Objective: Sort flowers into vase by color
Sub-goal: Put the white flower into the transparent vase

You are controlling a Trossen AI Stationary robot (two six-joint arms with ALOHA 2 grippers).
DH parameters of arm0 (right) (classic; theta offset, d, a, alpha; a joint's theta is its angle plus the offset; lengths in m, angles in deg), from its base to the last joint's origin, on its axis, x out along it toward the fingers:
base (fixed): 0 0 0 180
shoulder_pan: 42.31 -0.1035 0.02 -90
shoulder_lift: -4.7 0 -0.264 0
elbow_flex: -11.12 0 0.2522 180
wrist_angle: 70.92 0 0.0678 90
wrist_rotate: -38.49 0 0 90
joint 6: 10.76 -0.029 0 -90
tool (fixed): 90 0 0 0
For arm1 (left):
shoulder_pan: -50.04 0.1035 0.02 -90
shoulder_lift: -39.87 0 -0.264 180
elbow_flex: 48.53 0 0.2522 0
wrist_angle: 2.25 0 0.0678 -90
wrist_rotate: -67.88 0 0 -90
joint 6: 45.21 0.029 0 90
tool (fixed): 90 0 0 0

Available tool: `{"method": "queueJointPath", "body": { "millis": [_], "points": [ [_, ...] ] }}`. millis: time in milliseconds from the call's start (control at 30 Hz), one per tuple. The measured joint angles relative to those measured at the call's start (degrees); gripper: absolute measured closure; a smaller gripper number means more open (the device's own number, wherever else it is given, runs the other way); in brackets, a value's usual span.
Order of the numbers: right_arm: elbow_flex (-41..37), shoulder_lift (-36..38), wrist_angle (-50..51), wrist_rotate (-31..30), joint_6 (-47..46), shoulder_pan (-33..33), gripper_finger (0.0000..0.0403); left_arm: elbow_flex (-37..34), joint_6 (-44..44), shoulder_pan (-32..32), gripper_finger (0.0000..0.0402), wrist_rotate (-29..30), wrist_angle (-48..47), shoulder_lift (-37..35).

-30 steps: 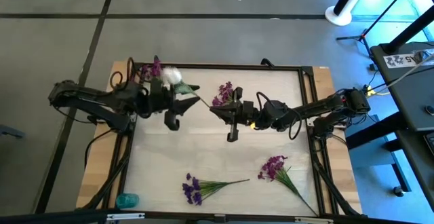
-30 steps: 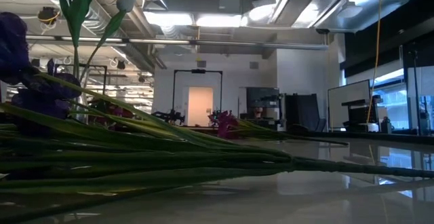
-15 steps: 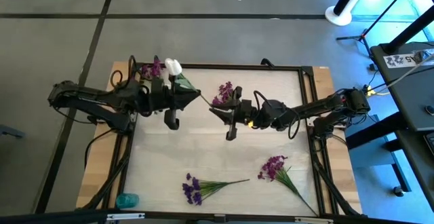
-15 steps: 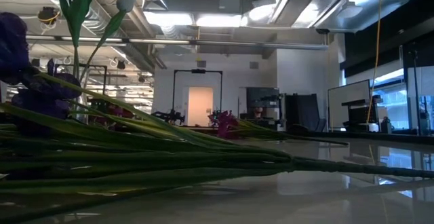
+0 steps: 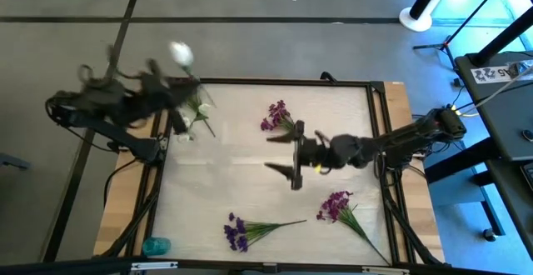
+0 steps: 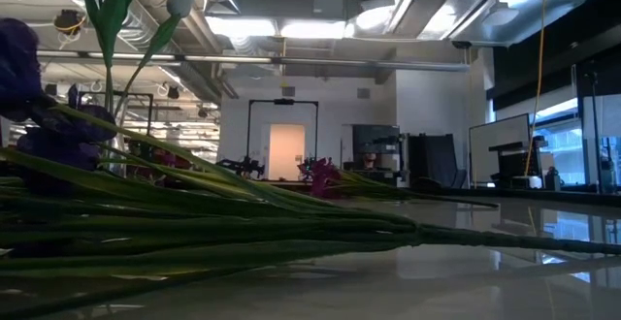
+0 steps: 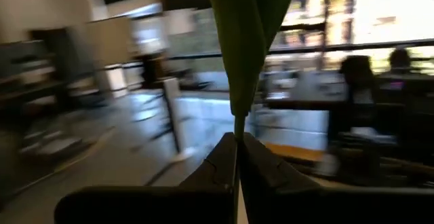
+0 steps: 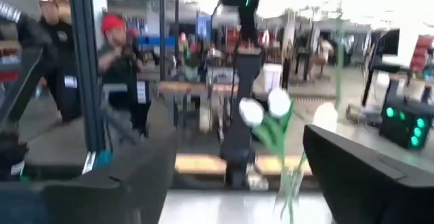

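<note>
A white flower [image 5: 181, 54] with a green stem is pinched in the left pincer [image 7: 237, 157] above the surface's [image 5: 250, 175] far left corner, beside white flowers [image 5: 187, 117] standing there. Three purple sprigs lie on the surface: one at the far middle [image 5: 275, 115], two near the front edge [image 5: 241, 229] [image 5: 337, 204]. The right pincer [image 5: 283, 152] hovers mid-surface, fingers spread wide, holding nothing.

The table [image 5: 225, 175] has a pale top inside a dark frame. A purple sprig [image 5: 275, 115] lies near the far edge. Two more purple sprigs [image 5: 250, 227] [image 5: 340, 208] lie near the near edge. A teal object [image 5: 155, 246] sits at the near left corner.
</note>
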State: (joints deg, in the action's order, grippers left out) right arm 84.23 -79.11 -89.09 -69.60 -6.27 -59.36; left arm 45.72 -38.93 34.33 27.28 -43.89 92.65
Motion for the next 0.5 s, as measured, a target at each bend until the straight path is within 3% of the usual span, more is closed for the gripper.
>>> {"method": "queueJointPath", "body": {
  "millis": [167, 333, 500],
  "points": [
    [0.0, -0.8, 3.1, -3.3, -3.8, -5.6, 0.0078, -0.1, -4.5, -1.0, 0.0398, 13.3, -7.0, -8.1],
    [0.0, -0.8, 1.3, -3.2, -4.5, -11.2, 0.0088, -4.3, -10.0, -0.9, 0.0398, 15.0, -12.2, -15.9],
    [0.0, -0.8, 0.1, -6.8, -2.7, -14.1, 0.0094, -14.7, -13.7, -0.9, 0.0398, 14.5, -13.9, -21.0]
  ]
}}
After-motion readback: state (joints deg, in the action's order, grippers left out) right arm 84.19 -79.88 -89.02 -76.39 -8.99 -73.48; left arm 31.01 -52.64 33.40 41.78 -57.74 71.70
